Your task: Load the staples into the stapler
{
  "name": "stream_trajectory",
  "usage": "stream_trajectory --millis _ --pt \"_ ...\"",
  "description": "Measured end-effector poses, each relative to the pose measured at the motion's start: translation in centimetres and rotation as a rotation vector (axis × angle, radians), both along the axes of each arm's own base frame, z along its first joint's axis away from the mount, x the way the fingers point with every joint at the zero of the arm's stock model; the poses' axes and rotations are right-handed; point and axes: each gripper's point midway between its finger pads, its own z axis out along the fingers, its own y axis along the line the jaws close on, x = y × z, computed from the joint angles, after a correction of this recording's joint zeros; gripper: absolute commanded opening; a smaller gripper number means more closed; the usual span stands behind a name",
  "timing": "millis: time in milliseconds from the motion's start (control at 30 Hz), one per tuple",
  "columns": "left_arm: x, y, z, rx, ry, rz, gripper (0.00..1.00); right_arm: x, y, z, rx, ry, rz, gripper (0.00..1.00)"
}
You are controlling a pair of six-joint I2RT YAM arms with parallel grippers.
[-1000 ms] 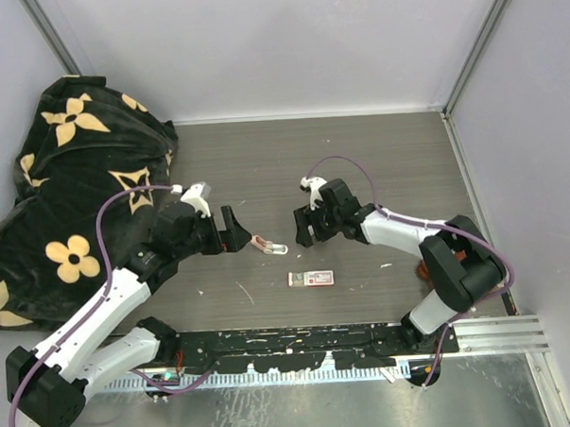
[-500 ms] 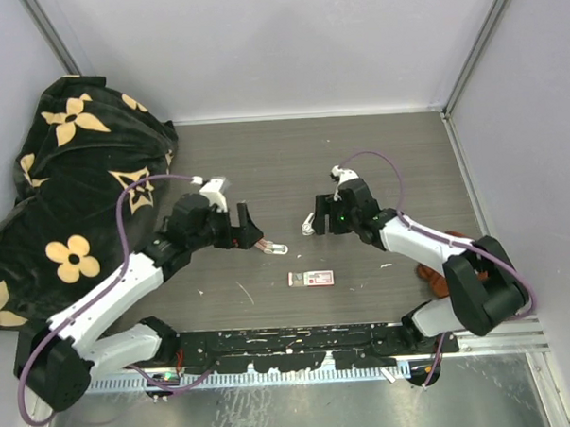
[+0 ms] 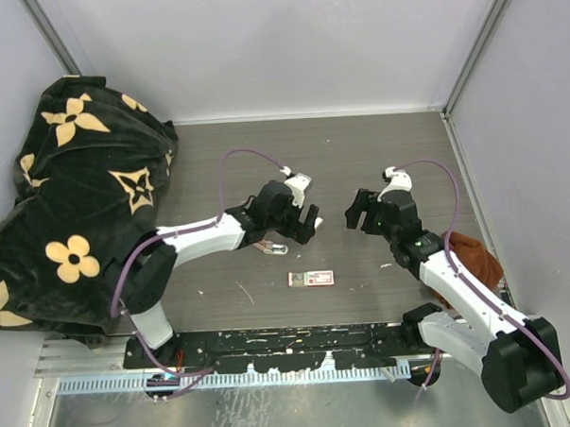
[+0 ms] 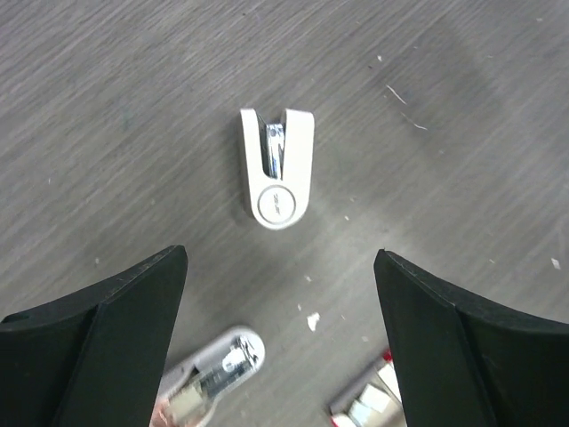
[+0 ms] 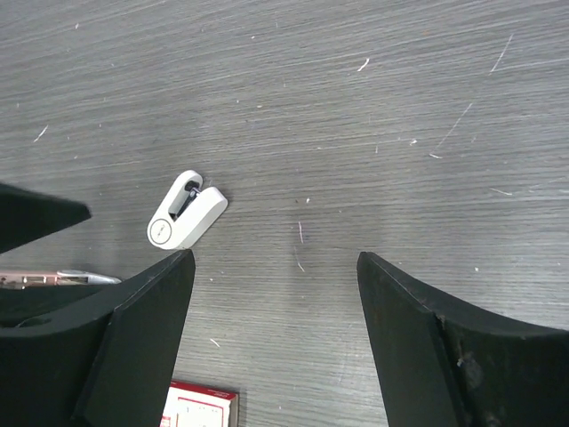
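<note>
The left pincer (image 4: 280, 262) gapes wide and empty above a small white stapler (image 4: 277, 169). The right pincer (image 5: 276, 262) is wide and empty too. The staples box (image 3: 311, 278) lies untouched on the table (image 3: 377, 153), near both pincers on the side toward the arm bases.

staple box (image 3: 311, 278): small, flat, red-and-white label up, partly open | white stapler (image 4: 276, 167): tiny, rounded, lying flat, metal showing in its slot, apart from the box | second stapler (image 3: 270, 244): pale, metal showing, lying near the box, not touching it
</note>
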Motion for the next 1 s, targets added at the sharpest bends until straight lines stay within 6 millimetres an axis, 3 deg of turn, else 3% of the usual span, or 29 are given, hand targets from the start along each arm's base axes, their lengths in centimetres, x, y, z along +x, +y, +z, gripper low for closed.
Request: stream_trajectory --millis 100,367,567,800,1000 --pt "1.3 -1.0 -1.8 0.035 -0.014 -0.025 0.86 -0.5 -0.4 0.0 -0.004 -0.006 -0.01 0.8" --pt "3.6 -3.0 -4.6 0.099 -0.047 -0.075 0.64 -1.3 -0.9 -1.4 -0.017 0.026 -0.021 0.8" --pt "3.5 -3.3 -6.1 0.152 -0.064 -0.099 0.44 -1.4 -1.2 -1.0 -0.011 0.01 -0.038 0.8" --pt "3.0 -3.8 -6.6 0.191 -0.096 -0.113 0.08 -1.5 -1.4 -0.9 -0.008 0.007 -0.05 0.8" --pt "1.3 -2.3 -5.4 0.182 -0.074 -0.113 0.0 -2.3 -1.1 0.5 0.026 -0.024 -0.019 0.81"
